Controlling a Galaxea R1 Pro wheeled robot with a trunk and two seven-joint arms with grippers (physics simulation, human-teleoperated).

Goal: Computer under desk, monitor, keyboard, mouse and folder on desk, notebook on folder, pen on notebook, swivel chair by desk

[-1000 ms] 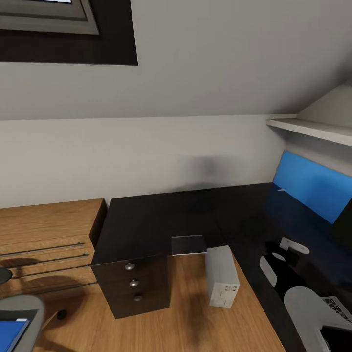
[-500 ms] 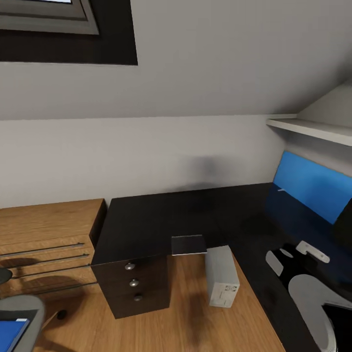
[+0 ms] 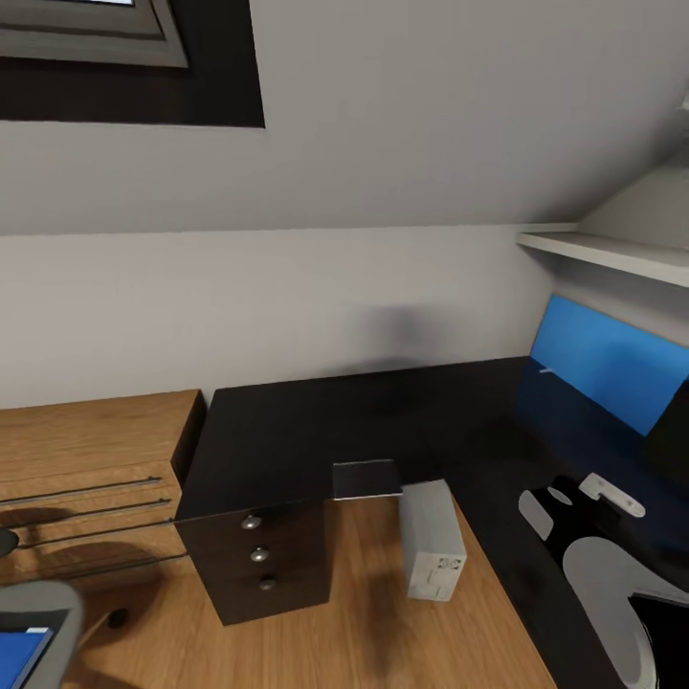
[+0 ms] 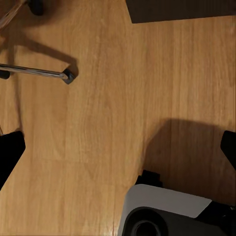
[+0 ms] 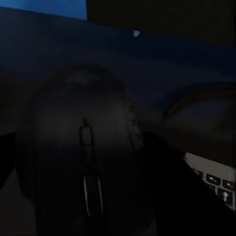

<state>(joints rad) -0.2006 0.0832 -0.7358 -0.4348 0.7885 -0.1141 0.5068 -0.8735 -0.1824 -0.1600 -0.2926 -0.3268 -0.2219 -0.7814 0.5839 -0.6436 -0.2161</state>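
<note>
- Bedroom corner under a sloped ceiling; glossy black L-shaped tabletop [image 3: 287, 435] runs from the wood drawer chest [image 3: 91, 435] on the left round to the right.
- Computer [image 3: 433, 541] stands on the wood floor [image 3: 373, 622] in the inner nook by the dark drawer unit [image 3: 260, 560], beside the tabletop more than under it, I judge.
- Notebook [image 3: 366, 478] lies at the near edge, overhanging slightly.
- Folder [image 3: 19, 651] is on the swivel chair [image 3: 43, 612] seat, near left, not yet moved.
- Right gripper [image 5: 83, 162] is low over the right wing; mouse [image 5: 83, 147] sits between its fingers, clenched or not I cannot tell; keyboard [image 5: 214, 179] corner beside it.
- Left gripper [image 4: 118, 150] hangs over the floor, fingers spread, empty.
</note>
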